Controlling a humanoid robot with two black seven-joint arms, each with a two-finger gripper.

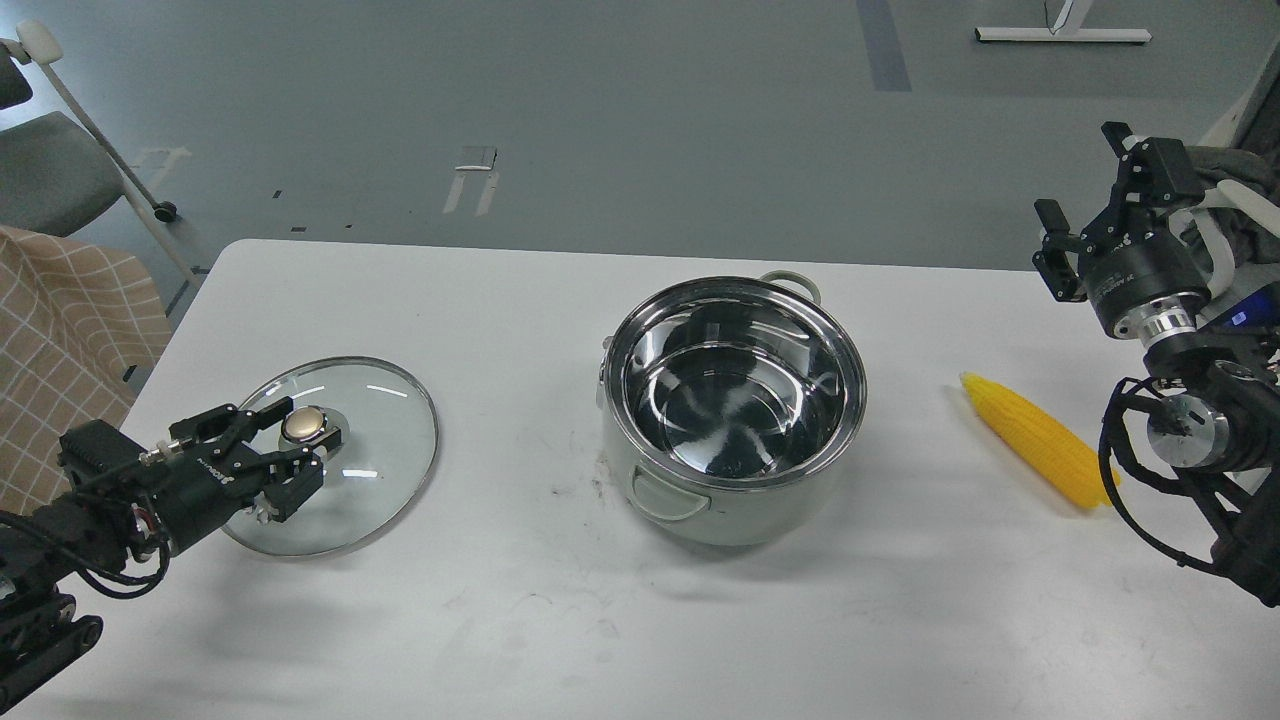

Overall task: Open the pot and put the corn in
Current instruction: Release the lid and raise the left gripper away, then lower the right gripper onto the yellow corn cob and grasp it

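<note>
The pot point(733, 410) stands uncovered in the middle of the table, its mirror-like inside empty. The corn point(1040, 453) lies on the table to the pot's right, tapered end pointing back left. The glass lid point(380, 440) with its brass-coloured knob point(303, 425) is low at the table's left. My left gripper point(295, 442) is opening around the knob. My right gripper point(1085, 178) is open and empty, raised at the far right, behind and above the corn.
The white table point(640, 620) has bare surface in front of the pot and between pot and lid. A checked cloth point(60, 330) and a chair point(50, 170) are off the table's left edge. Grey floor lies beyond.
</note>
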